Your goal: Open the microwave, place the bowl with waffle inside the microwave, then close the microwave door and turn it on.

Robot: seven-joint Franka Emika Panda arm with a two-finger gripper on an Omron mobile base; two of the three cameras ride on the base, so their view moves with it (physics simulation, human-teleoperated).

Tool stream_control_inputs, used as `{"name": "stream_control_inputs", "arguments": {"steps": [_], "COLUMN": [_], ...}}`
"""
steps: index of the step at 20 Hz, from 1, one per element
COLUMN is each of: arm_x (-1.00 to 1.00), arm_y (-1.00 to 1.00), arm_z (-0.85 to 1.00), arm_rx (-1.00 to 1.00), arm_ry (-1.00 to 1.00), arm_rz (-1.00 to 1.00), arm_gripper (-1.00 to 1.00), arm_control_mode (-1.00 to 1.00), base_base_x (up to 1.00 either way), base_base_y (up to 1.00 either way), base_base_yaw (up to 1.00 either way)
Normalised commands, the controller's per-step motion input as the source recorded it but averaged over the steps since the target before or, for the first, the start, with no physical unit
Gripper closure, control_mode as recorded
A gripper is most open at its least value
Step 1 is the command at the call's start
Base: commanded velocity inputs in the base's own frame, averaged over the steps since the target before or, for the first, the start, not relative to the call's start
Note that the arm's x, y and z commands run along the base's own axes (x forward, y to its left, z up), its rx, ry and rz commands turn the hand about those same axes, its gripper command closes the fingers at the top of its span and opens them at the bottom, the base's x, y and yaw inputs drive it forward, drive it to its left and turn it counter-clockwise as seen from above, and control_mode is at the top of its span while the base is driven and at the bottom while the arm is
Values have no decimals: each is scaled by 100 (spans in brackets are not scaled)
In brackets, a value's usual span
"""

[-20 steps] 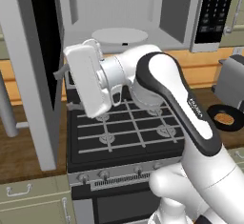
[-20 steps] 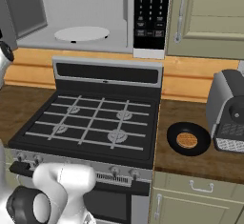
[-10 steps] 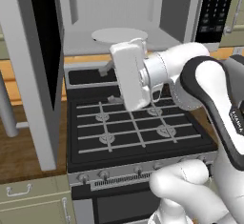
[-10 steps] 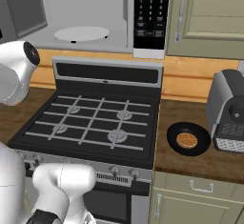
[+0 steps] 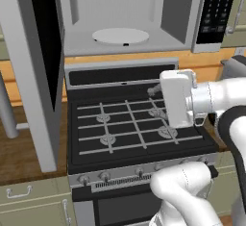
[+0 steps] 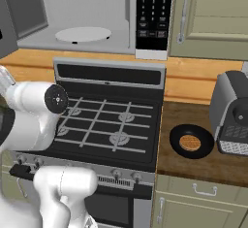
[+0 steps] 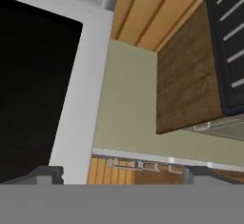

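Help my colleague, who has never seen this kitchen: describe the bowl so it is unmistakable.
Start at the stove; the wooden counter lies to its right. There, left of the grey coffee machine, sits the black bowl, the only round dish, holding an orange-brown waffle.

The microwave (image 5: 129, 23) stands open above the stove, and its white interior shows a round turntable (image 5: 120, 36) with nothing on it. The black keypad panel (image 6: 152, 16) sits on its right side. The microwave door (image 5: 36, 71), dark glass in a silver-grey frame, is swung out wide toward 9 o'clock. The small black bowl (image 6: 191, 141) lies upright on the wooden counter, at 3 o'clock from the stove. The orange-brown waffle (image 6: 190, 142) rests flat inside it.
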Motion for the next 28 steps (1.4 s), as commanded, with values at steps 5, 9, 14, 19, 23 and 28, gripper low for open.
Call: {"name": "stream_control_inputs", "arguments": {"steps": [5, 9, 14, 19, 23, 28], "arm_x": [25, 51, 33, 33, 32, 30], "arm_y": [-100, -100, -100, -100, -100, -100], "arm_z": [-34, -14, -59, -43, -37, -42], "arm_rx": [0, 0, 0, 0, 0, 0], "arm_ry": [-2, 0, 0, 0, 1, 5], "arm_rz": [-48, -46, -46, -45, -40, -33], "arm_gripper": [-100, -100, -100, -100, -100, -100], "arm_control_mode": [-100, -100, -100, -100, -100, -100], "base_base_x": [0, 0, 0, 0, 0, 0], "base_base_y": [0, 0, 0, 0, 0, 0], "base_base_yaw": [0, 0, 0, 0, 0, 0]}}
